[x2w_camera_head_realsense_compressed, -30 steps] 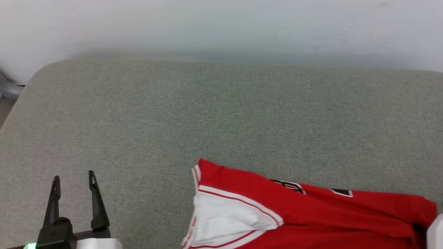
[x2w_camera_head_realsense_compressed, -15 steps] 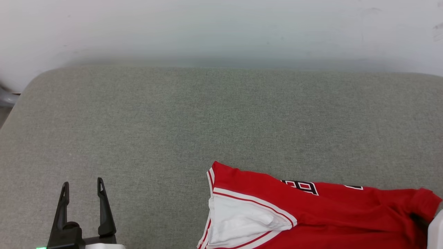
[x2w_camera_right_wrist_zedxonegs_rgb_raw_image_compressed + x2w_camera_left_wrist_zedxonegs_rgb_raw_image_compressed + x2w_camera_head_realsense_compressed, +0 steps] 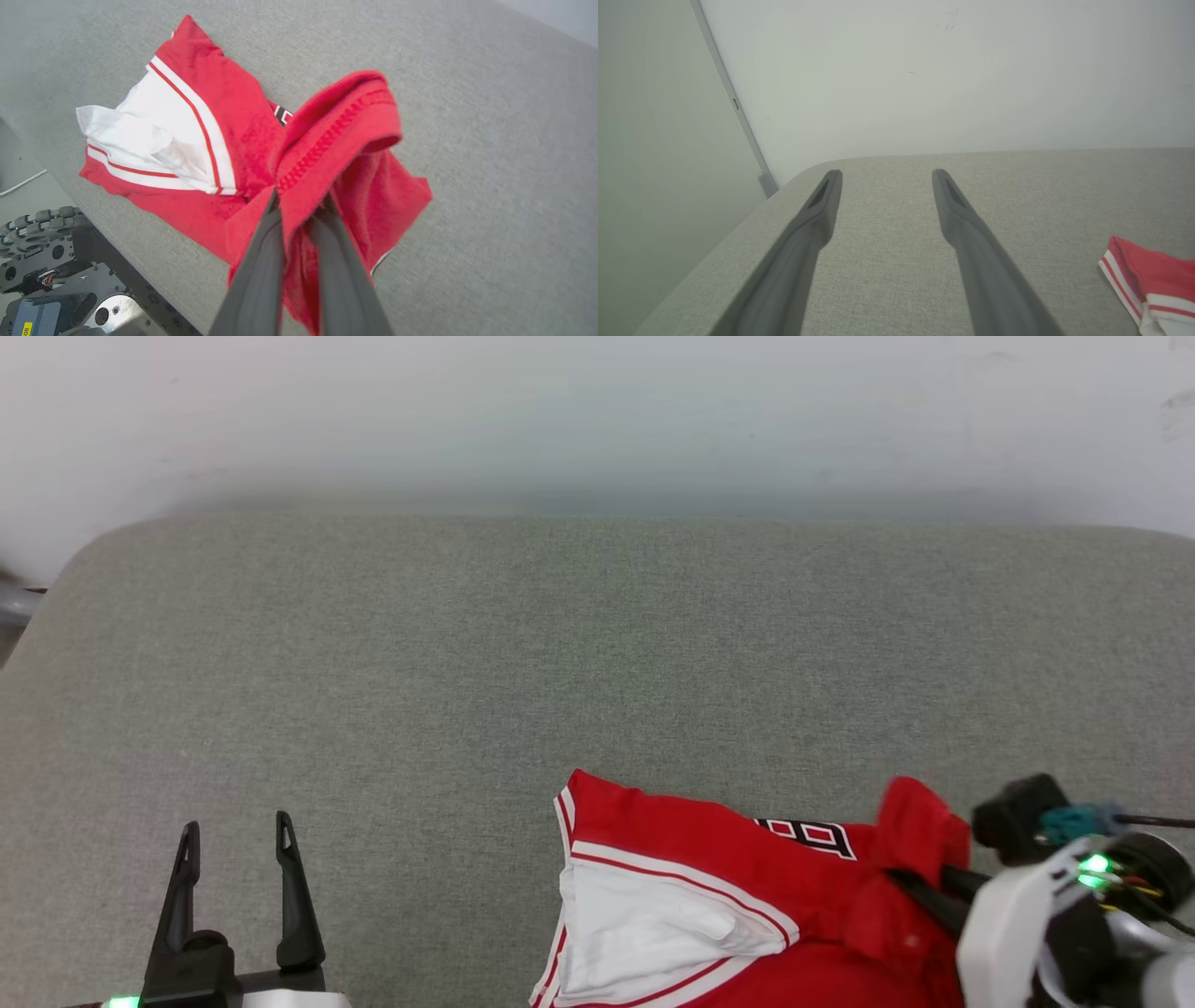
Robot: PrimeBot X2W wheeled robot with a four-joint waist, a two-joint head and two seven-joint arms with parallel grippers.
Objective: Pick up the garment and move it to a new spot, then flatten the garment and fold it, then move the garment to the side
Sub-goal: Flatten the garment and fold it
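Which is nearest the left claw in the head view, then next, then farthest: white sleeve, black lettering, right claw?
1. White sleeve, the shirt's left end, closest to the left claw.
2. Black lettering, farther right on the red chest.
3. Right claw, far right, shut on the shirt's red edge.

Holds the left claw (image 3: 237, 823) at the lower left of the head view, both dark fingers (image 3: 813, 224) upright in the frame and spread wide, with nothing between them. Shows the same two fingers rising from the bottom edge of the left wrist view, tips well apart. Reaches in from the lower right with the right claw (image 3: 910, 880), its white wrist (image 3: 1008, 924) lit green, pointing toward the frame's left. Pinches a raised fold of the red shirt (image 3: 341, 121) between fingers pressed close together.
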